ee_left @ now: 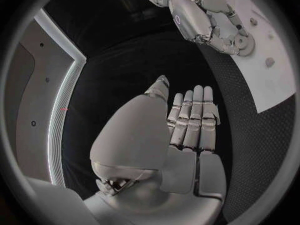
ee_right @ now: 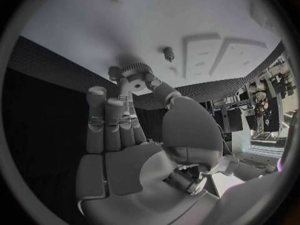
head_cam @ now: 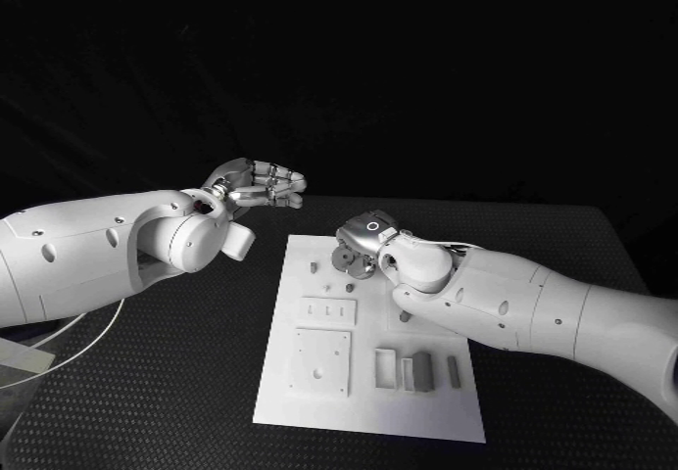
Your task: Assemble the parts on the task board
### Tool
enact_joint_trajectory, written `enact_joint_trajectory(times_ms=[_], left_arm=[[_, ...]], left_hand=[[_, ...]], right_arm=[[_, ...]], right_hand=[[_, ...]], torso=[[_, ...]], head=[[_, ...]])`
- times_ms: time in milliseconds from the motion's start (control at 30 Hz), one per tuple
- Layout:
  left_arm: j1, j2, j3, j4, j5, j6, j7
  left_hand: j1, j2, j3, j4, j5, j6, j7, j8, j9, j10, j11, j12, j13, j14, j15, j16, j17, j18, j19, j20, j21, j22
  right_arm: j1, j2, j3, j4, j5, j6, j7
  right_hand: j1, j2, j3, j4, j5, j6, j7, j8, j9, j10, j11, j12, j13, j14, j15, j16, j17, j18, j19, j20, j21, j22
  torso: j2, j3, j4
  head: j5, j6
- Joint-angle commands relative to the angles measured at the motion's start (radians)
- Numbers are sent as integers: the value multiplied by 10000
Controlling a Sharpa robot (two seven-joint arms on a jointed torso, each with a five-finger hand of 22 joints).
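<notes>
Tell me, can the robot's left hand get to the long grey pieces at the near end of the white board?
Probably yes. The left hand is open and holds nothing, and the long grey pieces lie uncovered on the task board.

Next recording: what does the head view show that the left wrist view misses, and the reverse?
Head view alone: the grey rectangular parts at the task board's near end.
Left wrist view alone: the left robot hand's palm side, fingers straight and together, holding nothing.
Both: the right robot hand gripping a round gear-like part at the board's far end.
</notes>
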Motion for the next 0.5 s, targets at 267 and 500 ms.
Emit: enact_joint_trajectory(times_ms=[267,500], left_arm=[[20,-1,11,31,-15,90,87],[21,-19,12,48,-15,88,81]], left_hand=[[-54,-14,31,-23,-47,-40,249,-50,-13,34,62,-38,-15,-19,-4,-63,14,-76,-63,11,-48,-9],[-54,-15,30,-23,-47,-40,249,-50,-14,34,62,-40,-15,-19,-4,-65,16,-75,-63,11,-48,-9]], right_arm=[[-58,-83,-61,18,50,396,41],[-65,-101,-69,-40,91,186,20]], right_hand=[[83,-11,56,-7,45,231,171,14,17,47,22,-58,11,-4,-70,-40,14,833,20,-28,31,179],[83,-87,49,-43,45,142,211,-53,-8,-5,56,-155,-4,-70,-37,-99,4,833,-49,-19,-22,166]], torso=[[3,8,1],[2,3,-6]], head=[[0,-9],[-5,-3]])
